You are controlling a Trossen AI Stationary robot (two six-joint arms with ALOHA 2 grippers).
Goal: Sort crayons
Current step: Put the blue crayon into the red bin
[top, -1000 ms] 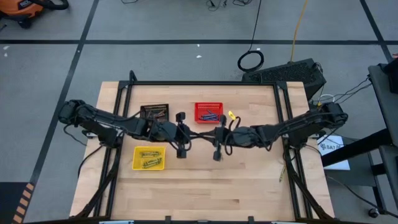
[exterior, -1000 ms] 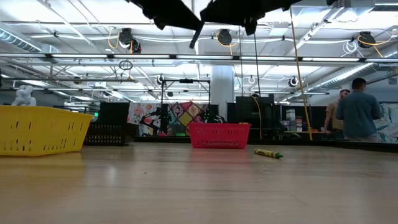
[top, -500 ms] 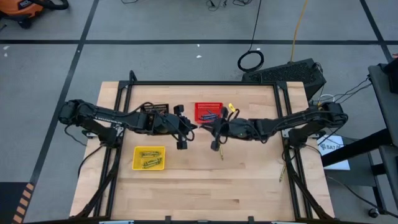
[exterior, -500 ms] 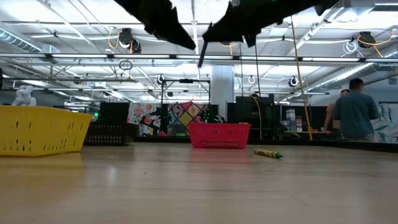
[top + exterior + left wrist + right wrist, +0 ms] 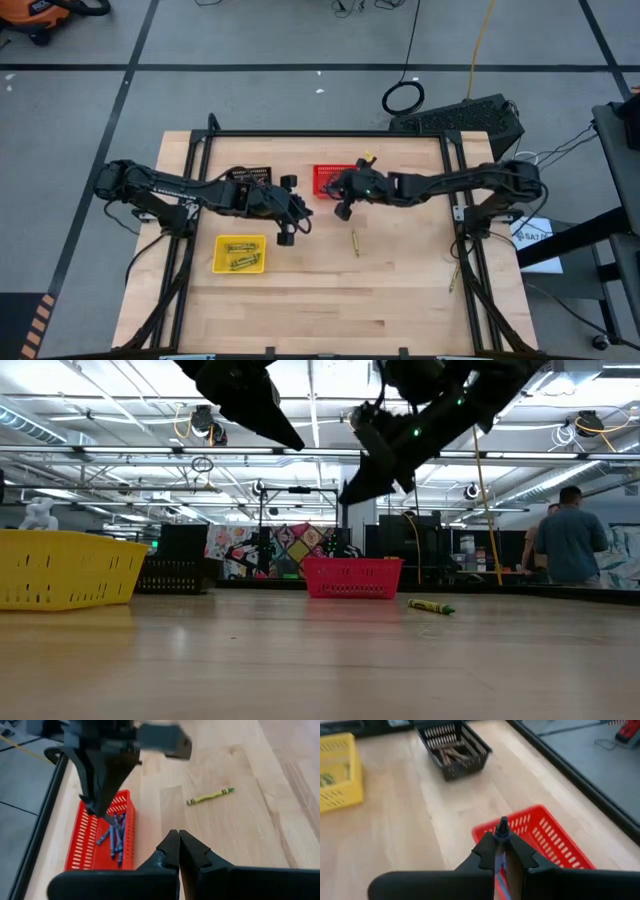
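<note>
My right gripper [image 5: 336, 190] hangs over the near part of the red basket [image 5: 322, 173], shut on a blue crayon [image 5: 501, 827]. Several blue crayons [image 5: 116, 837] lie in that basket. One yellow-green crayon [image 5: 354, 243] lies flat on the table, nearer than the red basket. My left gripper [image 5: 179, 838] is shut on nothing, raised above the table between the yellow basket [image 5: 240, 254] and the red basket. The yellow basket holds yellow-green crayons, and the black basket [image 5: 454, 745] holds brown ones. My right gripper pinches the blue crayon between its two fingers, and the crayon lies along them. Its pointed end [image 5: 501, 824] sticks out just past the fingertips. The fingers slant downward from the table's right. The crayon is lifted clear, above the red basket [image 5: 555, 845].
A black frame [image 5: 330, 134] runs round the table's far and side edges. Bare wood lies across the near half of the table [image 5: 330, 310]. In the low view, people [image 5: 572, 545] stand in the room beyond the table.
My right gripper has swung toward the table's far edge and sunk, from above the loose yellow-green crayon to over the red basket, staying shut on the blue crayon. The yellow-green crayon has stayed where it lay.
</note>
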